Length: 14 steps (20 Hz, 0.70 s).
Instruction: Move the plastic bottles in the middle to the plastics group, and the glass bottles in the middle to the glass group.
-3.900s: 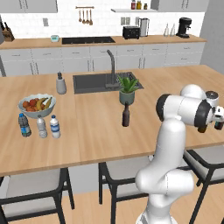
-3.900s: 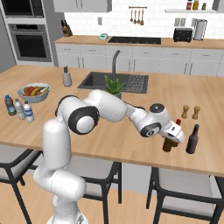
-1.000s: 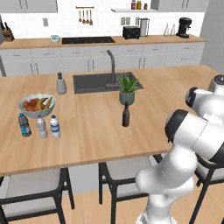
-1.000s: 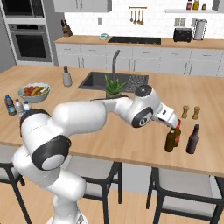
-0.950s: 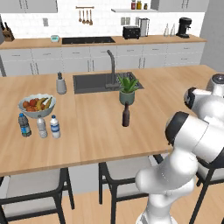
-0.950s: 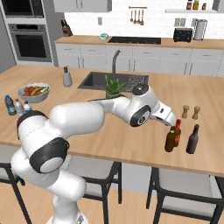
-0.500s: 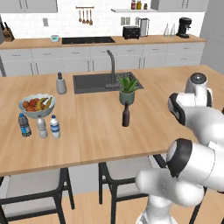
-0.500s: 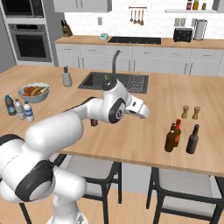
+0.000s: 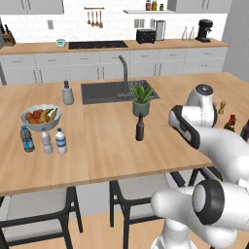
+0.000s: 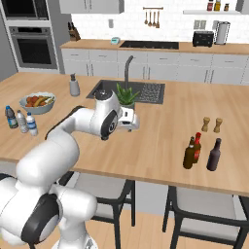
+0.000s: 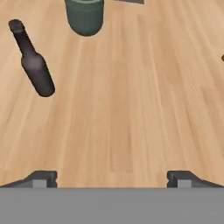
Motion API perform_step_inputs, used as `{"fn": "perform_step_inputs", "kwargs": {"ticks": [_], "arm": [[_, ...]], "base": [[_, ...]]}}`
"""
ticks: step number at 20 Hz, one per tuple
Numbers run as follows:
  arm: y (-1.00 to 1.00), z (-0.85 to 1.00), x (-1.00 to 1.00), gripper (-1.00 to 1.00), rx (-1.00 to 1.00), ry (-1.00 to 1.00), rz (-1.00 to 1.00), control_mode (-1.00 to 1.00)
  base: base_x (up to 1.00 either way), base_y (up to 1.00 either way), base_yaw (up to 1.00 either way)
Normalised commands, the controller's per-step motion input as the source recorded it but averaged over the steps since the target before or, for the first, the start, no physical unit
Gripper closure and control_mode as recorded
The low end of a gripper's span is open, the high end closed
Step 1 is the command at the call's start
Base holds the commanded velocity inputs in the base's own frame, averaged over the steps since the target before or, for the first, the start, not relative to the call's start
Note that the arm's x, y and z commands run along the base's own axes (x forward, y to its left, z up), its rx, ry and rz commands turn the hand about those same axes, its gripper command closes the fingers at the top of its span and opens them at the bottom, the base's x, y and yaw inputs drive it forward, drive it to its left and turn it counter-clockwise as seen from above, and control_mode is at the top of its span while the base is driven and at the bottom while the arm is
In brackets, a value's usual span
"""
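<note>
A dark maroon glass bottle [image 9: 140, 128] stands upright in the middle of the island, in front of the potted plant [image 9: 141, 99]. In the hand view that bottle [image 11: 35, 65] is at upper left, well ahead of my gripper [image 11: 111, 178], which is open and empty. My hand [image 10: 127, 118] hovers beside the plant. At the right an amber bottle [image 10: 189, 153] stands with the red-capped bottle [image 10: 197, 145] and a near-black bottle [image 10: 213, 154]. At the left the bright-blue-labelled plastic bottle [image 9: 61, 141] stands beside the pale one [image 9: 45, 141] and the dark-blue-labelled one [image 9: 27, 138].
A fruit bowl [image 9: 39, 116] sits behind the plastic bottles. A soap dispenser [image 9: 67, 93] stands left of the sink [image 9: 104, 91] and its faucet [image 9: 124, 72]. Two wooden shakers [image 10: 212, 124] stand behind the glass bottles. Stools are tucked under the island's near edge.
The arm has swung from the glass bottles at the right back to the middle by the plant. The amber bottle stays beside the red-capped one. The gripper has opened, letting go of the amber bottle.
</note>
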Motion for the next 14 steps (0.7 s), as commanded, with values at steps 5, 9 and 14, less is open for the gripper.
{"fn": "perform_step_inputs", "kwargs": {"ticks": [5, 9, 14], "arm": [[1.00, 0.20, 0.15, -1.00, -0.01, 0.43, 0.45, -1.00], [0.74, 0.06, 0.05, -1.00, -0.02, 0.12, 0.21, -1.00], [0.13, -0.03, 0.00, -1.00, 0.00, -0.13, 0.02, -1.00]], "base": [[0.00, 0.00, 0.00], [0.00, 0.00, 0.00], [0.00, 0.00, 0.00]]}}
